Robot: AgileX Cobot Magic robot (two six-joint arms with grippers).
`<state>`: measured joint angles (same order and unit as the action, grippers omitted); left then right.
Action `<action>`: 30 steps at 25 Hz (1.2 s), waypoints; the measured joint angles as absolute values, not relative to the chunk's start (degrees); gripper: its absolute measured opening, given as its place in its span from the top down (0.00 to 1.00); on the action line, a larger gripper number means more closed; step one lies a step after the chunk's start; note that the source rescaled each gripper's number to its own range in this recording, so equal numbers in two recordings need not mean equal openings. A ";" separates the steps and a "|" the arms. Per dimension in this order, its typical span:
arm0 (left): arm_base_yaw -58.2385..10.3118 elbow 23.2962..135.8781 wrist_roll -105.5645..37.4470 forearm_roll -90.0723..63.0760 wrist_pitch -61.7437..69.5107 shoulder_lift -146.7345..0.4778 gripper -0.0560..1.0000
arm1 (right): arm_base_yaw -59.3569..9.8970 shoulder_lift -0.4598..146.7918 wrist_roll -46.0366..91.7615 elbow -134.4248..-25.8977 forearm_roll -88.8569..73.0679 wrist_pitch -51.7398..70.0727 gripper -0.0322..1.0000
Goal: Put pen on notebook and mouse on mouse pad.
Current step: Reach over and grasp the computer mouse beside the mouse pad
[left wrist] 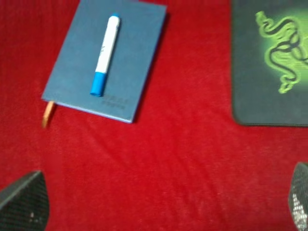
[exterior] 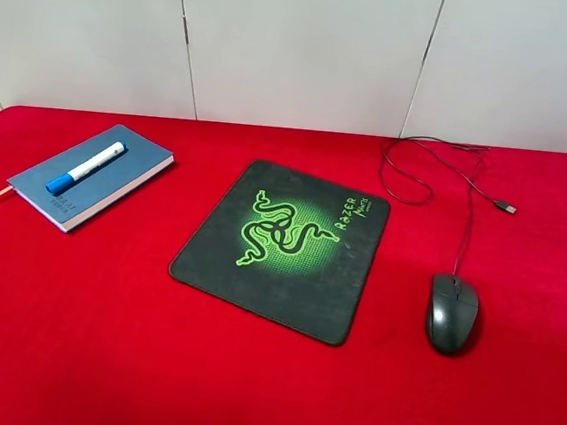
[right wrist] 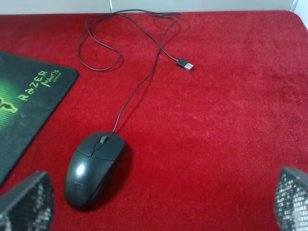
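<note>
A red cloth table (exterior: pixel 49 351) stands before a white wall; the pen (exterior: pixel 85 168) lies on the notebook (exterior: pixel 86 199); the mouse (exterior: pixel 452 313) sits on the cloth, apart from the mouse pad (exterior: pixel 280 247); the left gripper (left wrist: pixel 161 204) and right gripper (right wrist: pixel 159 202) hang spread wide, empty.

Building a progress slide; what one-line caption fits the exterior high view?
The pen lies on the notebook; the mouse sits on the red cloth beside the mouse pad, not on it.

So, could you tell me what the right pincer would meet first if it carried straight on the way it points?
Probably the red tablecloth beside the mouse, which lies off-centre between the tips of the open right pincer; depth is unclear.
</note>
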<state>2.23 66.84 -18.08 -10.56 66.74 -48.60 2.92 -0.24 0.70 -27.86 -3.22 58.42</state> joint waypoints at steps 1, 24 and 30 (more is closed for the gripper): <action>2.23 65.86 -18.28 -10.97 66.77 -46.41 0.00 | 2.92 -0.24 0.70 -27.86 -3.22 58.42 0.00; 2.23 35.07 -14.42 -5.33 60.94 -12.38 0.00 | 2.92 -0.24 0.70 -27.86 -3.22 58.42 0.00; 2.23 28.59 -6.59 -2.54 60.91 -4.03 0.00 | 2.92 -0.24 0.70 -27.86 -3.22 58.42 0.00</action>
<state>2.23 28.59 -6.59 -2.54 60.91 -4.03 2.92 -0.24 0.70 -27.86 -3.22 58.42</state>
